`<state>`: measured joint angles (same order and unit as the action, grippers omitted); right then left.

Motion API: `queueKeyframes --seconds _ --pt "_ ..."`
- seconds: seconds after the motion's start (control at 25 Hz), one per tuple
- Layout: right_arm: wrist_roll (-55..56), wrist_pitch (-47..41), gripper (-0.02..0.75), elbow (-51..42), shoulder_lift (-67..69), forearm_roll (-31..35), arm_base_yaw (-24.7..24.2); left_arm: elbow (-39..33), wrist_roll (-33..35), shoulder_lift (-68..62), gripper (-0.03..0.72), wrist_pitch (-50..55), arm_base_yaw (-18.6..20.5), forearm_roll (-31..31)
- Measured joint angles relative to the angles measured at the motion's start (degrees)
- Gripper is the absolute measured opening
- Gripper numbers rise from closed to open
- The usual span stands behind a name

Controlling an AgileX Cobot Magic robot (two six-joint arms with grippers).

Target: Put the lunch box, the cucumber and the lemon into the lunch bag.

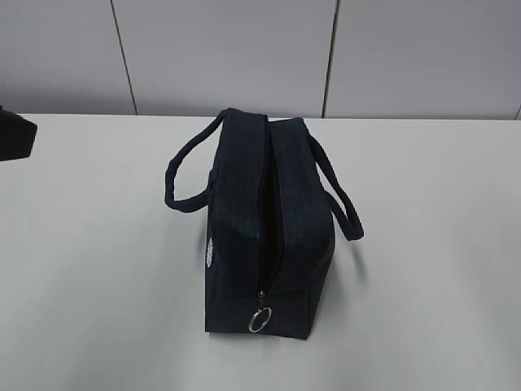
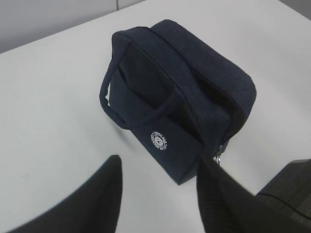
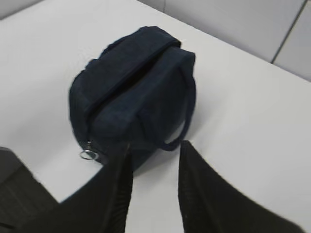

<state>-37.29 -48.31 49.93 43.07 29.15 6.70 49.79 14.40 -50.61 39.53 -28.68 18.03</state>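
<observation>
— So, where is the lunch bag (image 1: 264, 224) at this moment?

— It stands on the white table (image 1: 423, 244), about in the middle, and the zipper along its top is open. The metal ring pull (image 1: 260, 321) hangs at the near end of the bag in the exterior view. One loop handle (image 1: 189, 175) falls to the left side and the other handle (image 1: 338, 195) falls to the right side.

— Do you see the logo?

— Yes, the small round white logo (image 2: 158, 140) is on the side wall that faces the left wrist camera, just under the handle.

— And what about the left hand (image 2: 158, 204)?

— Its two dark fingers are spread apart. It is over the table just beside the bag, on the logo side, and it holds nothing. The right finger comes close to the bag's corner near the ring pull; I cannot tell if it touches.

— The right hand (image 3: 153, 194)?

— Also spread, with a clear gap between the fingers, and nothing between them. It is near the other side of the bag, close to the handle there.

— The lunch box, the cucumber, the lemon?

— I cannot see them in any view.
</observation>
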Motion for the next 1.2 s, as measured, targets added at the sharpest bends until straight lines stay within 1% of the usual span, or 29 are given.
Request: queueKeyframes --seconds 0.2,0.28,0.32,0.36,0.4,0.48,0.52,0.56,0.6,0.68,0.84,0.92,1.2 --pt "11.71 3.55 0.244 0.0 1.99 -16.34 0.0 0.0 0.0 0.0 0.33 -0.1 0.0 -0.07" --pt "13.86 3.78 0.246 0.0 2.23 -18.44 0.0 0.0 0.0 0.0 0.327 -0.21 0.0 -0.37" --pt "14.08 4.17 0.255 0.0 2.23 -17.8 0.0 0.0 0.0 0.0 0.326 -0.32 0.0 -0.67" --pt "13.86 4.45 0.287 0.0 2.23 -15.65 0.0 0.0 0.0 0.0 0.326 -0.41 0.0 -0.78" --pt "12.8 4.45 0.34 0.0 2.23 -13.28 0.0 0.0 0.0 0.0 0.326 -0.41 0.0 -1.01" --pt "10.3 4.22 0.478 0.0 2.23 -7.31 0.0 0.0 0.0 0.0 0.325 -0.41 0.0 -1.21" --pt "9.4 3.61 0.531 0.0 2.23 -4.93 0.0 0.0 0.0 0.0 0.323 -0.41 0.0 -1.21" --pt "8.75 2.65 0.576 0.0 2.23 -3.41 0.0 0.0 0.0 0.0 0.321 -0.41 0.0 -1.26" --pt "8.35 1.54 0.596 0.0 2.23 -2.07 0.0 0.0 0.0 0.0 0.317 -0.41 0.0 -1.26" --pt "8.14 -0.71 0.602 0.0 2.23 -0.05 0.0 0.0 0.0 0.0 0.3 -0.41 0.0 -1.26" --pt "5.16 -2.9 0.55 0.0 2.23 5.35 0.16 0.0 0.0 0.0 0.272 -0.41 0.0 -1.35" --pt "3.8 -3.57 0.535 0.0 2.23 7.8 1.14 0.0 0.0 0.0 0.268 -0.41 0.0 -1.35" --pt "2.53 -4.06 0.486 0.0 4.68 9.43 10.97 0.0 -0.33 0.0 0.263 -0.41 0.0 -1.35"
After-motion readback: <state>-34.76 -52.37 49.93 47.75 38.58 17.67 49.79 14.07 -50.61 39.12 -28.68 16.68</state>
